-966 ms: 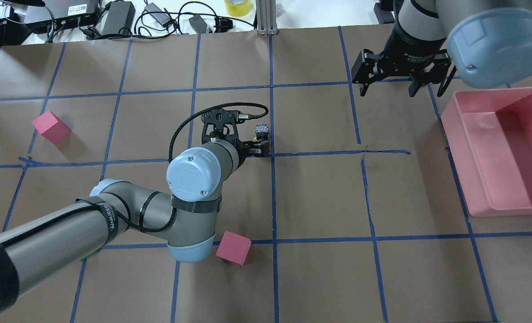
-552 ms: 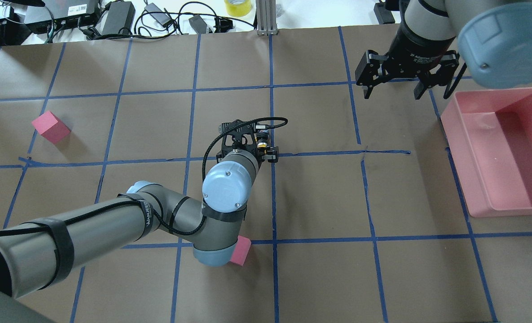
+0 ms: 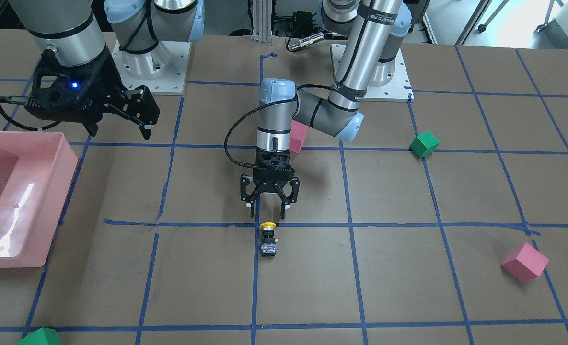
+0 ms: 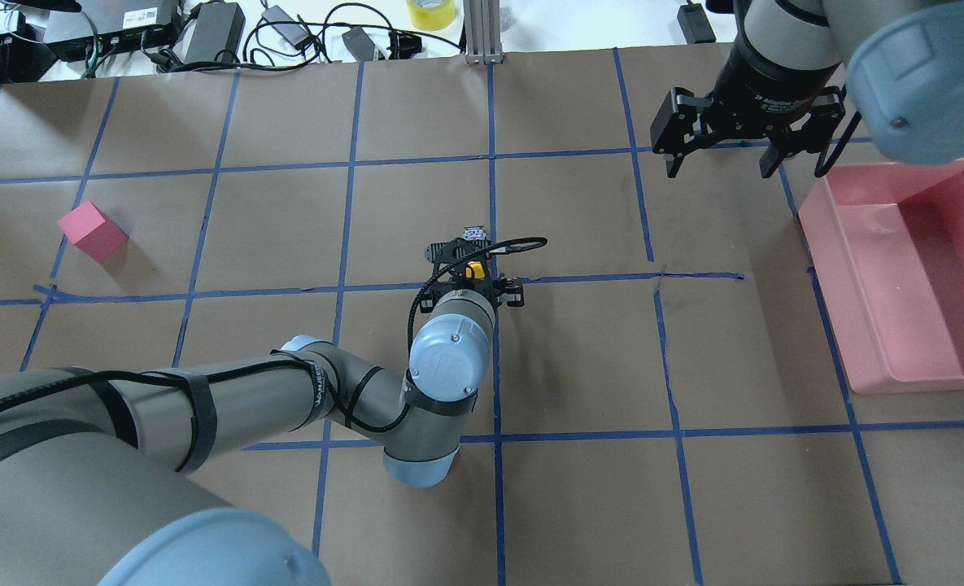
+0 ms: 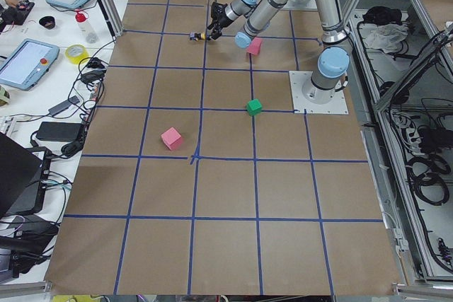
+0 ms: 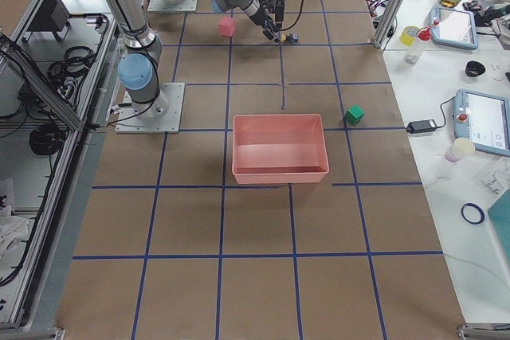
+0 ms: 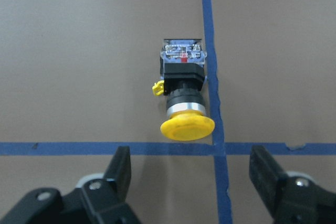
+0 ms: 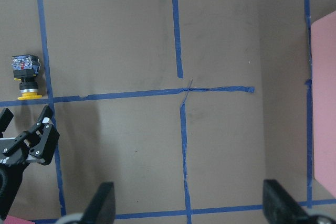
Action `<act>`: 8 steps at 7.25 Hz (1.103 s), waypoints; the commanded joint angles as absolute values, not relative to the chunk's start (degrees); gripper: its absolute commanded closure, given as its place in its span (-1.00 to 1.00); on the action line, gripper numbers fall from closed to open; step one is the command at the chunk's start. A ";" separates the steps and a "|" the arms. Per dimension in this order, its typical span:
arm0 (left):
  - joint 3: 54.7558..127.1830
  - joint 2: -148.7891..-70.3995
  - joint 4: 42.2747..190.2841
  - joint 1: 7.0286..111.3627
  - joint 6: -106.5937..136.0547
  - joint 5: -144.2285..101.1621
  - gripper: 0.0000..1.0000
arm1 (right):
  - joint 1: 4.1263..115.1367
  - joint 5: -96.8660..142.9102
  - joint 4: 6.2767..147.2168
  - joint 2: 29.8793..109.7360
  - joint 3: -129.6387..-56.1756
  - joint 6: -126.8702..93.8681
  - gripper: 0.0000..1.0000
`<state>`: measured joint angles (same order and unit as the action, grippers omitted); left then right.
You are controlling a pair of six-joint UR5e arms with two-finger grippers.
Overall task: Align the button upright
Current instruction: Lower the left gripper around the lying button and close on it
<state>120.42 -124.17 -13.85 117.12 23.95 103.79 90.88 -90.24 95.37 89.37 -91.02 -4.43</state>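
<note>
The button (image 7: 184, 93) lies on its side on the brown table, next to a blue tape line. Its yellow cap points toward my left gripper and its grey-white contact block points away. It also shows in the front view (image 3: 268, 238), the overhead view (image 4: 473, 236) and the right wrist view (image 8: 24, 77). My left gripper (image 3: 268, 212) points down, open and empty, just short of the cap and not touching it; its fingers (image 7: 118, 173) frame the cap. My right gripper (image 4: 720, 167) is open and empty, far to the right near the bin.
A pink bin (image 4: 835, 285) stands at the right edge of the table. Pink cubes lie at the left (image 4: 91, 230) and by the left arm's elbow (image 3: 297, 136). A green cube (image 3: 424, 144) lies on my left side. Cables and electronics line the far edge (image 4: 213, 32).
My left arm came down and moved slightly right, so the gripper now sits behind the button's cap. The button stayed in place. My right gripper drifted slightly right and away.
</note>
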 commanded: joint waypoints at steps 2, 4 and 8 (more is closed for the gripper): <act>117.15 -128.05 -17.20 117.16 21.99 103.97 -0.60 | 90.88 -90.61 95.36 89.47 -91.05 -4.66 -1.00; 117.51 -128.76 -18.54 117.16 19.51 105.11 -0.48 | 90.97 -91.23 95.36 89.47 -91.23 -4.92 -1.00; 117.95 -128.76 -18.72 117.16 19.51 106.79 0.09 | 90.97 -93.08 95.45 89.47 -91.41 -4.92 -1.00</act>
<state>117.83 -128.93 -18.70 117.16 19.53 106.70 91.01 -92.95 95.44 89.47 -91.37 -4.87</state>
